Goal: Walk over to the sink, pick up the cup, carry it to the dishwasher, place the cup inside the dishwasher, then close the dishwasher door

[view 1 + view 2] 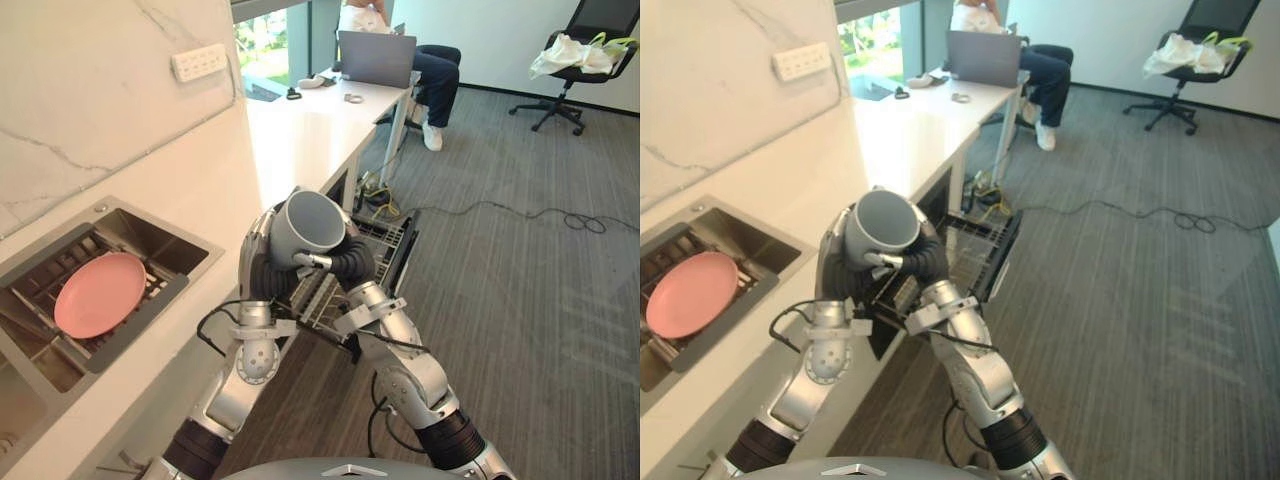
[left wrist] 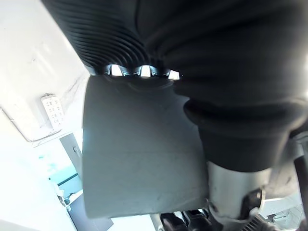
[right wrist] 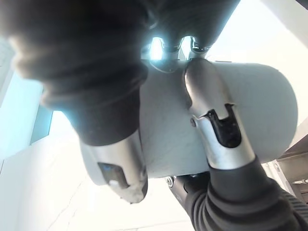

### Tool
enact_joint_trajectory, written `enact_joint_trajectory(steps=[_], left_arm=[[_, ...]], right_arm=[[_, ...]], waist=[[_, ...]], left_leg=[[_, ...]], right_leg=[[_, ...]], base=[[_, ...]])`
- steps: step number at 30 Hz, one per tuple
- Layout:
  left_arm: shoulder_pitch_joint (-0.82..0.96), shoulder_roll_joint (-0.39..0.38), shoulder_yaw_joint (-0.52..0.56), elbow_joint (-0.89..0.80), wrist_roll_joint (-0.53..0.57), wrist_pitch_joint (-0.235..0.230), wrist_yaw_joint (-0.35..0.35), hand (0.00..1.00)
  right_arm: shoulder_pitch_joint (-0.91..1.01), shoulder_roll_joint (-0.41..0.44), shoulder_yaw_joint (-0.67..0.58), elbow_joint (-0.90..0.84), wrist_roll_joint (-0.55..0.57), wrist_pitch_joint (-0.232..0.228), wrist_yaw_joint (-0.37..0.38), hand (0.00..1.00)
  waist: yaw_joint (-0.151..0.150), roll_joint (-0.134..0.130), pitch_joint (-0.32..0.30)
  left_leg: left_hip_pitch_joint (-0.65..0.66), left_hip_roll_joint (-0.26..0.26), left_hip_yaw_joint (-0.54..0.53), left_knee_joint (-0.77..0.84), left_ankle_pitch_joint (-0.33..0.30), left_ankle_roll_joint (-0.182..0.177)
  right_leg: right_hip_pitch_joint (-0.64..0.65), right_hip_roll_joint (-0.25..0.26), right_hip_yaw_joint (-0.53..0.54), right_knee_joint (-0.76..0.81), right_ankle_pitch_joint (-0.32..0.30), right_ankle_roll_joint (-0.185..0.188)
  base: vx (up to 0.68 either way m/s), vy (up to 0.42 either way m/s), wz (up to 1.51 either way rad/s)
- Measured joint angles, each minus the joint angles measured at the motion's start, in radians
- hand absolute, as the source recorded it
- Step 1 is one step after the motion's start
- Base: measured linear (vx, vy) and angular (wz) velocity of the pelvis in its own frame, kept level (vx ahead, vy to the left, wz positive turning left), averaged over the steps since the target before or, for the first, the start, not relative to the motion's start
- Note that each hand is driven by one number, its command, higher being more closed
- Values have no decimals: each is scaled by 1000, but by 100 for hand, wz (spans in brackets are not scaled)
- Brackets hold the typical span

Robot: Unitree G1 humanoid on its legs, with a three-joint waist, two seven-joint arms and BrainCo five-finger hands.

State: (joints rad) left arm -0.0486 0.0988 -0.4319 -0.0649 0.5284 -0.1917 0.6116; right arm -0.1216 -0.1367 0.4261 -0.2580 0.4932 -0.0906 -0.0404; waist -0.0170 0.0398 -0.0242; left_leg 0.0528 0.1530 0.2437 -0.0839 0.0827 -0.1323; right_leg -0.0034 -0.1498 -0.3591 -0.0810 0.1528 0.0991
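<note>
A grey cup is held up between both hands, its mouth tipped toward me, beside the counter edge and above the open dishwasher. My left hand wraps its left side and my right hand its right side, with a finger curled across the cup's wall. Up close, the cup sits against my left hand's cover. The dishwasher's wire rack is pulled out below and beyond the hands, over the lowered door.
A sink on the left holds a pink plate. Farther along the white counter stands a laptop with a person seated behind it. An office chair and floor cables lie to the right.
</note>
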Motion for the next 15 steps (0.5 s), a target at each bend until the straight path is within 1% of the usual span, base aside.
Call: enact_joint_trajectory(steps=[1,5,7,12,15], left_arm=[[0,0,0,0,-6,0,-1,0],[1,-2,-13,3,-16,-4,-13,0],[1,-2,-15,5,-17,-5,-15,0],[2,-3,-22,22,-57,-5,-25,0],[2,-3,-21,33,-63,-5,-24,0]], right_arm=[[0,2,1,0,-22,-4,-13,100],[0,11,-9,0,-36,-13,-42,100],[-2,11,-11,0,-70,-15,-59,100],[-2,24,-45,-1,-71,-18,-82,100],[-2,34,-71,-2,-98,-37,-110,100]], waist=[[-1,0,0],[-1,0,0],[-2,0,0],[-4,-1,0],[-4,-2,1]], left_leg=[[0,0,0,0,0,0],[-1,0,0,0,0,0],[-1,0,0,0,0,0],[-1,1,1,0,0,0],[-1,1,2,0,0,0]], right_leg=[[0,0,0,0,0,0],[-1,0,0,0,0,0],[-1,1,0,0,0,0],[-2,2,1,0,0,0],[-2,2,3,0,0,0]], base=[[0,0,0],[0,0,0],[0,0,0],[0,0,0],[0,0,0]])
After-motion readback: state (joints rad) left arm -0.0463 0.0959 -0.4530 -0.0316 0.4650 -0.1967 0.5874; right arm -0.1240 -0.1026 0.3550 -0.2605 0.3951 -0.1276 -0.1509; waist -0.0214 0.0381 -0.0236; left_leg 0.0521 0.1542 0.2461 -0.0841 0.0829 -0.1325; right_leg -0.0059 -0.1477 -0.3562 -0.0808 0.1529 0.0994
